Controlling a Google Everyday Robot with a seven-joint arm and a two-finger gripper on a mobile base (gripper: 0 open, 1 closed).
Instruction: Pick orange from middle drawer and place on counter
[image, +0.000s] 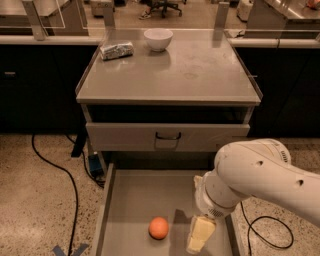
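The orange (158, 228) lies on the bare floor of the open middle drawer (135, 200), near its front. My gripper (199, 235) hangs inside the drawer just to the right of the orange, a short gap away, with its cream-coloured fingers pointing down. The white arm comes in from the right. The counter (200, 70) is the grey top of the cabinet above.
A white bowl (158, 39) and a silver foil packet (116, 50) sit at the back of the counter. A grey drawer front with a black handle (168, 136) is above the open drawer. Black cables (55, 165) lie on the speckled floor on both sides.
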